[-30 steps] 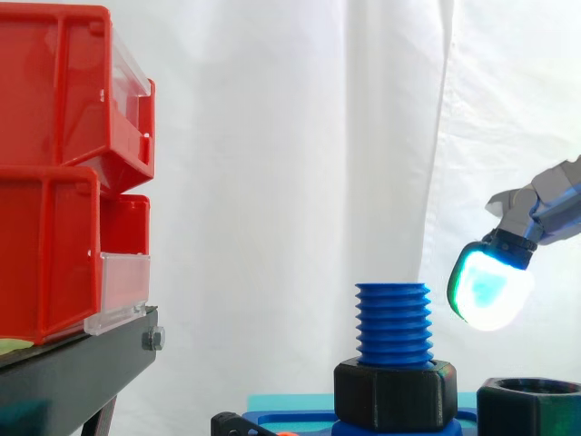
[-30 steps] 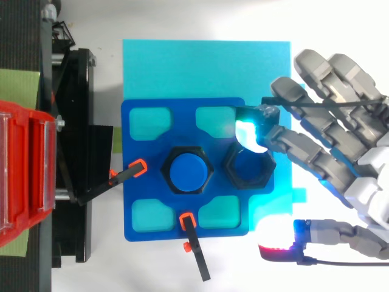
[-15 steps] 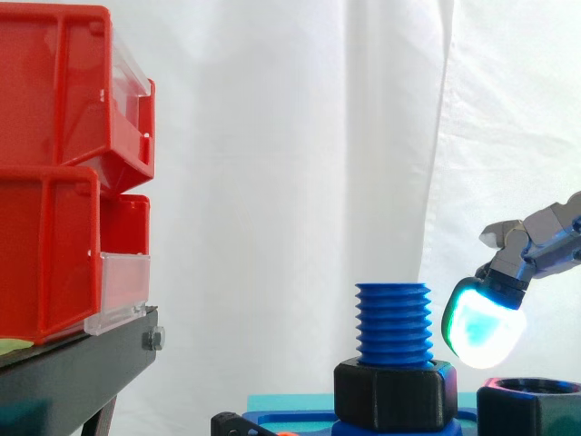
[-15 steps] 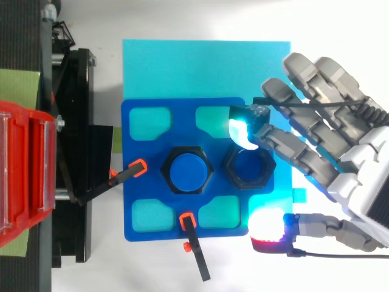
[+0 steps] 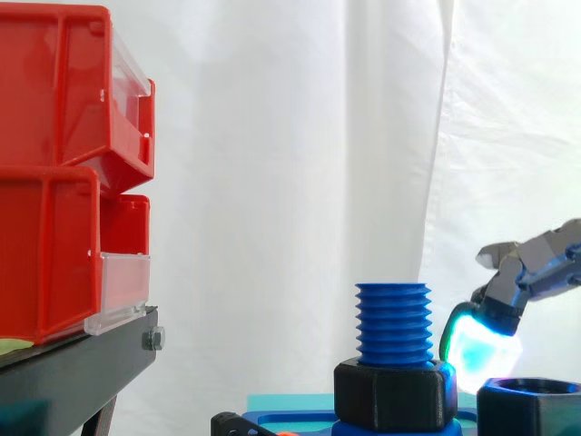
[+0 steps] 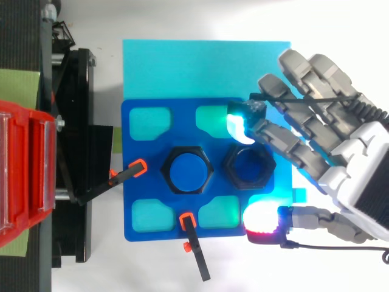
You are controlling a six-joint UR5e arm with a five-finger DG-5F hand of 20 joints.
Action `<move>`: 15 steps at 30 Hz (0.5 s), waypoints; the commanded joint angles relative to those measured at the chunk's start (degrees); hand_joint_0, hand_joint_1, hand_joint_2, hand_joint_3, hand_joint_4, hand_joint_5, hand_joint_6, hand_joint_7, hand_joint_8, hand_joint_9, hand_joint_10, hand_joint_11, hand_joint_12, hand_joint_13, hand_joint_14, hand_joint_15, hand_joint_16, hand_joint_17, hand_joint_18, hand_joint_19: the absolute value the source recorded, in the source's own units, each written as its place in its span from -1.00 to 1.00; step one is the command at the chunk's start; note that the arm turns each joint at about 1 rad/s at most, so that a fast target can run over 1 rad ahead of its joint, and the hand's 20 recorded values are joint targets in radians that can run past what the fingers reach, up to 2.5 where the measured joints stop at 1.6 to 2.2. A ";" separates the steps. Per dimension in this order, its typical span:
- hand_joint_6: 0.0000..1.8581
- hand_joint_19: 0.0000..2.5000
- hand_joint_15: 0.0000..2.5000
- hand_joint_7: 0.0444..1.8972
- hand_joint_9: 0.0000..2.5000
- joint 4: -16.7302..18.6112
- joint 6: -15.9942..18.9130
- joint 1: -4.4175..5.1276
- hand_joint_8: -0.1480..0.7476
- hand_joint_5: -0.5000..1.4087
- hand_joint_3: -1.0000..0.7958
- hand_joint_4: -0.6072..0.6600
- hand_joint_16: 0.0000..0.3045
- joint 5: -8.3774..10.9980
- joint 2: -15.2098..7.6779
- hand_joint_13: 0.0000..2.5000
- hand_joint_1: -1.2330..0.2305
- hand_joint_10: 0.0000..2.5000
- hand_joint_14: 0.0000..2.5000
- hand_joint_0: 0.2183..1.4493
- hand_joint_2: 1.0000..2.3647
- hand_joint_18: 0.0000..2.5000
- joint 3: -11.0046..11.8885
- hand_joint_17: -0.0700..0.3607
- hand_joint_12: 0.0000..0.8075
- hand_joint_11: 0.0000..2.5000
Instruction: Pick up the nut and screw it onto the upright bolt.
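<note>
Open hand [image 6: 340, 176] at right of blue plate [image 6: 143, 201], fingers loosely spread, gripping nothing. Glowing white-cyan fingertip [image 6: 239, 126] just beside upper rim of loose black nut [image 6: 248, 167] in top view. Thumb pad [image 6: 261, 219], white and red, near plate's lower right corner, apart from nut. Nut sitting flat on plate, just right of upright blue bolt [image 5: 393, 322], not threaded on it. Around bolt's base, black hex collar [image 5: 395, 395]. Under plate, cyan sheet [image 6: 200, 67]. At left, red bins [image 5: 54, 182] on black stand [image 5: 73, 372].
</note>
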 commanded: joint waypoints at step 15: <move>-0.46 -1.00 -1.00 -0.27 -0.85 1.00 -0.10 0.16 0.05 -0.75 -0.44 0.35 -0.59 0.04 -0.41 -0.87 -0.16 -1.00 -1.00 -0.75 -1.00 -0.99 0.04 -0.02 0.11 -1.00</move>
